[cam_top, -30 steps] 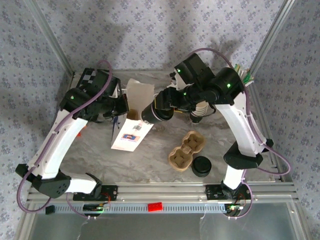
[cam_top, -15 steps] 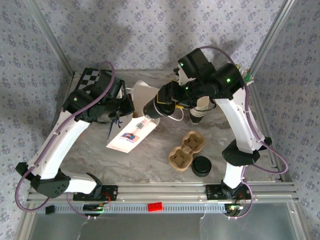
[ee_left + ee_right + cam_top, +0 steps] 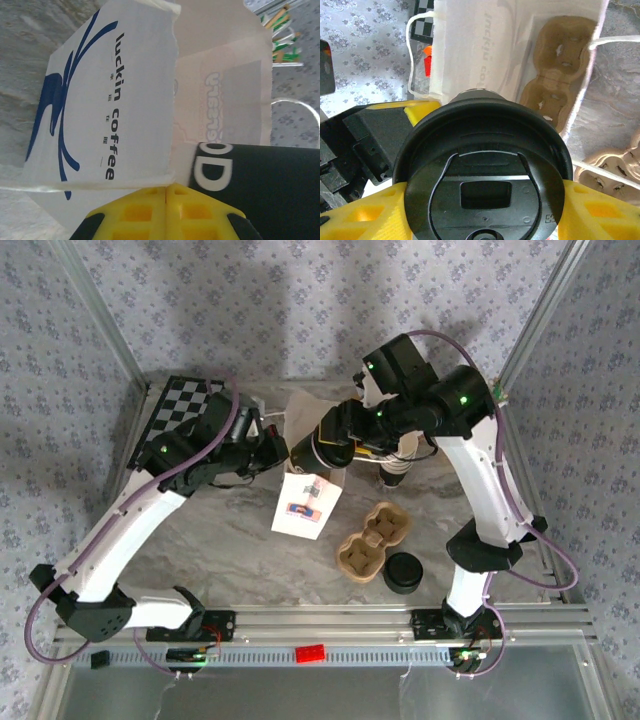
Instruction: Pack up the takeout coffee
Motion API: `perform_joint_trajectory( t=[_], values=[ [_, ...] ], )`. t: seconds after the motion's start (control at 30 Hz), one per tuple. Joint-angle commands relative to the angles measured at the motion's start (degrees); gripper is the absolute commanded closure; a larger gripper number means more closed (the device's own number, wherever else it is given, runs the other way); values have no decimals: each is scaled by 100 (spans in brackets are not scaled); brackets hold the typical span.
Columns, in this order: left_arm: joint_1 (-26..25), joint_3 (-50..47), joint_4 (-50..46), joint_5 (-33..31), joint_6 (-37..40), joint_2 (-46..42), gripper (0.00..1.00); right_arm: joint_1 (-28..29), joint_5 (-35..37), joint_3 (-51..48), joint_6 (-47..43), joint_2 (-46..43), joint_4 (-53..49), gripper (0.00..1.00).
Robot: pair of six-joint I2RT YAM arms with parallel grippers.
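White paper bag (image 3: 308, 505), "luckin coffee" print, is held up near the desk's far edge, about mid-way across. L gripper (image 3: 166, 189) has its jaws pinched fully together on the bag's rim. R gripper (image 3: 347, 432), jaws part-open, is clamped round a black lidded coffee cup (image 3: 320, 447), tipped sideways w/ its base at the bag's mouth. Brown cardboard cup tray (image 3: 372, 542) lies nearer the front edge, right of centre, w/ a short black cup (image 3: 402, 573) just beside it.

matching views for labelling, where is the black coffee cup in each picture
top external: centre, black coffee cup at the paper bag mouth
left wrist: lower right, at the bag's open mouth
right wrist: lower centre, lid toward camera, bag beyond
shared landmark: the white paper bag
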Motion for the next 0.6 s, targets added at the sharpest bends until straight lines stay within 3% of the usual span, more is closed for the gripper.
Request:
perform_joint_trajectory(
  t=[0.0,0.57],
  values=[
    [-102,-249,977,144,-426,-232,100,22,79,82,50,90,-1089,44],
    [-427,-1344,1676,-143,-1194,-861,100,365,598,-508,-13,463,-1087,45]
  ],
)
